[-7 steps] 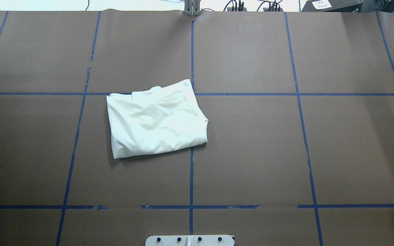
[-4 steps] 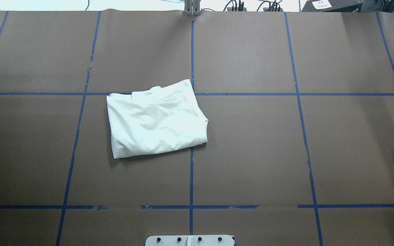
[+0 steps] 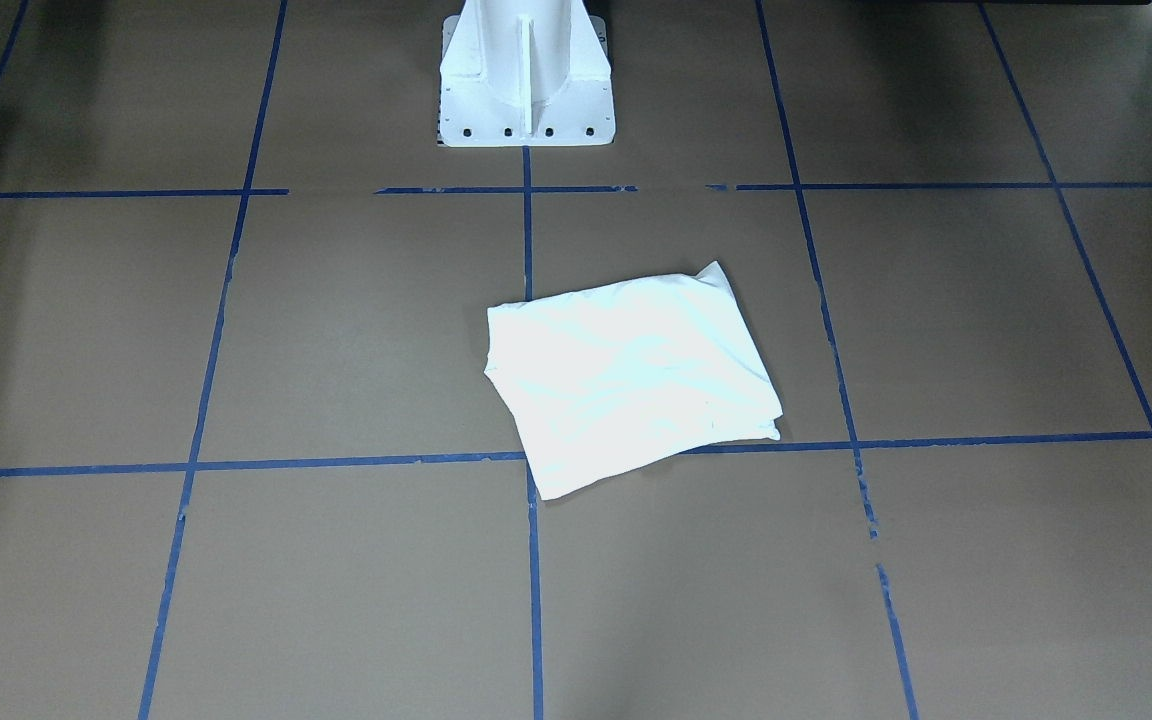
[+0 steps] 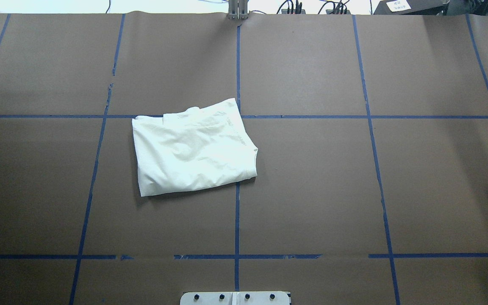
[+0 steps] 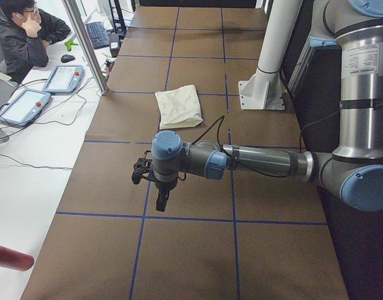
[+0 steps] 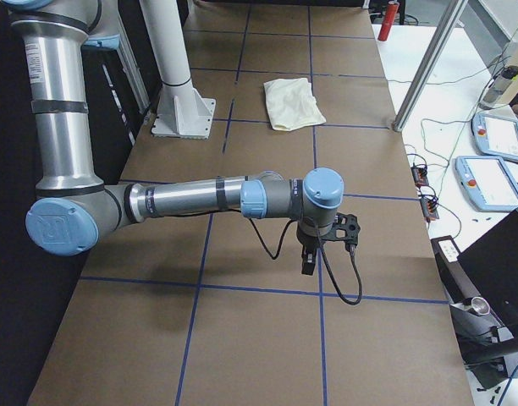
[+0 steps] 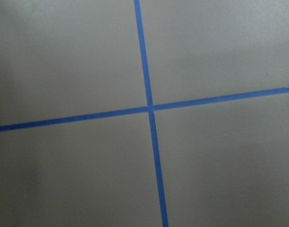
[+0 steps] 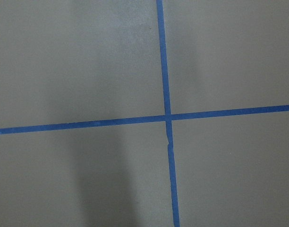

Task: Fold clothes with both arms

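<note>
A folded white garment (image 4: 193,148) lies flat on the brown table, left of centre; it also shows in the front-facing view (image 3: 626,375), the left view (image 5: 179,106) and the right view (image 6: 294,101). Neither arm shows in the overhead or front-facing view. My left gripper (image 5: 161,200) hangs over bare table well short of the garment, at the table's left end. My right gripper (image 6: 310,258) hangs over bare table at the right end. I cannot tell whether either is open or shut. Both wrist views show only brown table and blue tape.
Blue tape lines (image 4: 237,212) divide the table into squares. The white pedestal base (image 3: 524,90) stands at the robot's edge. An operator (image 5: 22,31) sits by a white side table with teach pendants (image 5: 63,78). A metal post (image 5: 85,44) stands at the table's far edge.
</note>
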